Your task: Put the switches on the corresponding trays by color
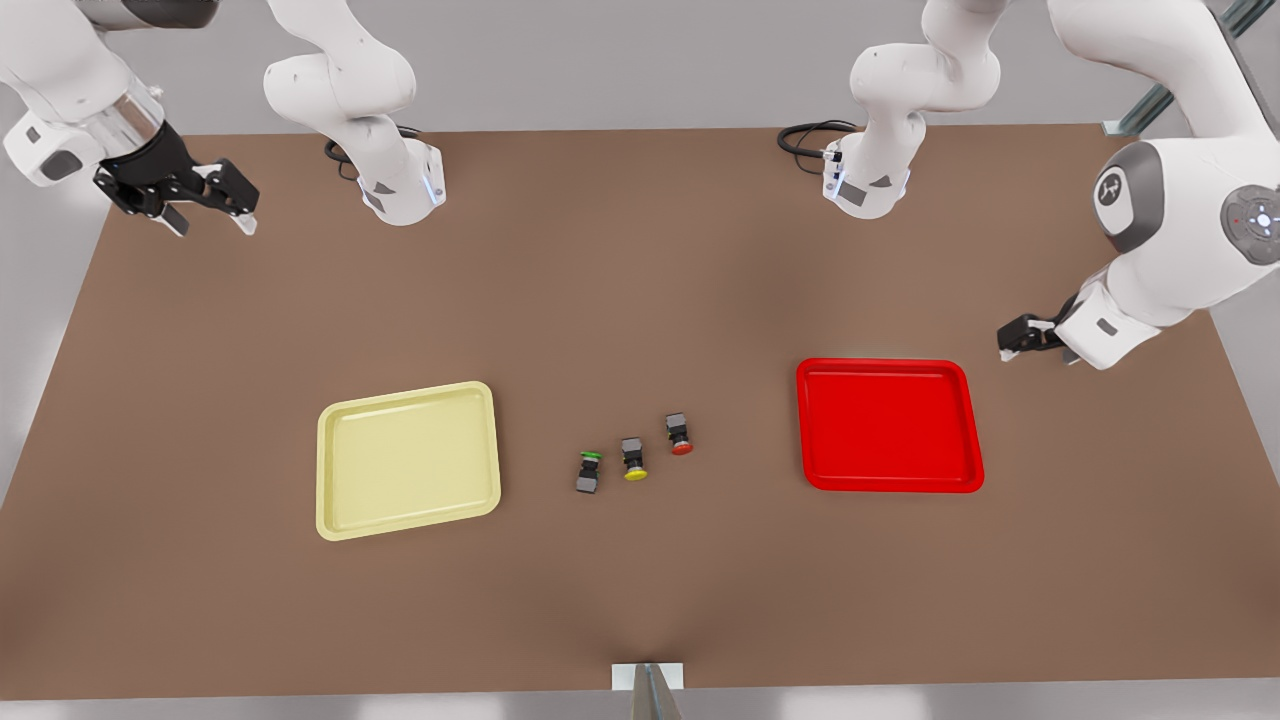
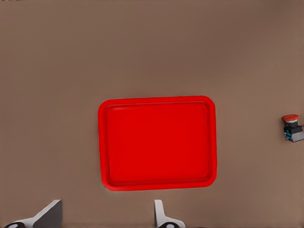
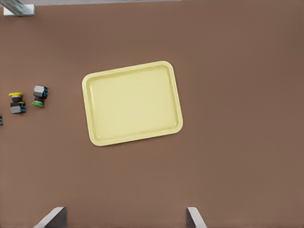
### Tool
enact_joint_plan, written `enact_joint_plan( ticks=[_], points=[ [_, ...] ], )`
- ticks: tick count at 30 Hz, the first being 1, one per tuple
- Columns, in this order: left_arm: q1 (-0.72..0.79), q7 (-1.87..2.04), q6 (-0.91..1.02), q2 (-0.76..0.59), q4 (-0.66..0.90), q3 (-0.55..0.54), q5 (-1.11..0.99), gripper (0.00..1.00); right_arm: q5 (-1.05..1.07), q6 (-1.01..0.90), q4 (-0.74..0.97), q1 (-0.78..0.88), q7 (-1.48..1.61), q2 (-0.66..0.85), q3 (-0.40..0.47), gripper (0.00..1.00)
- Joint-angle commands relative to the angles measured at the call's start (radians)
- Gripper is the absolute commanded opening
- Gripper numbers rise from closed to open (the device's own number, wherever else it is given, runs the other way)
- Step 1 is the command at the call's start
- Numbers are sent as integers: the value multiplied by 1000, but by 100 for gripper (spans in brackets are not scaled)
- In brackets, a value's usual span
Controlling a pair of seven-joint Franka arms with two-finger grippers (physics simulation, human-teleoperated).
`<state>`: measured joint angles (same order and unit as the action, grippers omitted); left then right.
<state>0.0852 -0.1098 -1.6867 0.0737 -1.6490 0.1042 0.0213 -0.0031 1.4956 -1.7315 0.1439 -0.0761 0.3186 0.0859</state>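
Brown tabletop (image 1: 640, 250) spreads wide beneath two white Franka arms, both waiting high and clear of the work. Near the front view's left lies the pale yellow tray (image 1: 408, 460), its floor bare; well apart, toward the front view's right, lies the bright red tray (image 1: 888, 425), likewise bare. The right pincer (image 1: 215, 205), black and hanging over the tabletop's far corner on the front view's left, looks down on the yellow tray (image 3: 132, 103) with its fingers (image 3: 194, 217) spread wide and released, holding nothing. The left pincer (image 1: 1010, 340), tucked under its arm beside the red tray on the front view's right, looks down on that tray (image 2: 157, 142) with its fingers (image 2: 161, 216) also parted and empty. Between the two trays three small push-button switches sit in a slanting row on the bare tabletop, each apart from the next: the red-capped switch (image 1: 679, 434) nearest the red tray, the yellow-capped switch (image 1: 633, 459) in the middle, and the green-capped switch (image 1: 588, 471) nearest the yellow tray. All three lie tipped on their sides, dark grey bodies showing behind the caps.
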Motion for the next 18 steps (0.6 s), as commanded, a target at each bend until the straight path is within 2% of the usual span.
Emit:
enact_joint_plan(
  ticks=[1,7,10,13,17,18],
  points=[
    [-8,1,-1,0,0,0,2,100,0,0,0,0,1,0,0,100],
    [-2,-13,-18,0,-24,-14,-9,100,12,-5,0,0,1,0,-2,100],
    [-2,31,-22,1,-51,-73,2,100,11,-3,0,0,1,-1,0,100],
    [-2,251,-165,11,-153,-236,2,100,11,-3,0,0,3,-1,0,100],
    [5,573,-286,145,-147,-414,-24,100,12,0,3,0,10,-4,-14,100],
    [54,714,-329,207,-138,-439,-103,100,11,-1,1,0,13,-4,-14,100]
  ],
)
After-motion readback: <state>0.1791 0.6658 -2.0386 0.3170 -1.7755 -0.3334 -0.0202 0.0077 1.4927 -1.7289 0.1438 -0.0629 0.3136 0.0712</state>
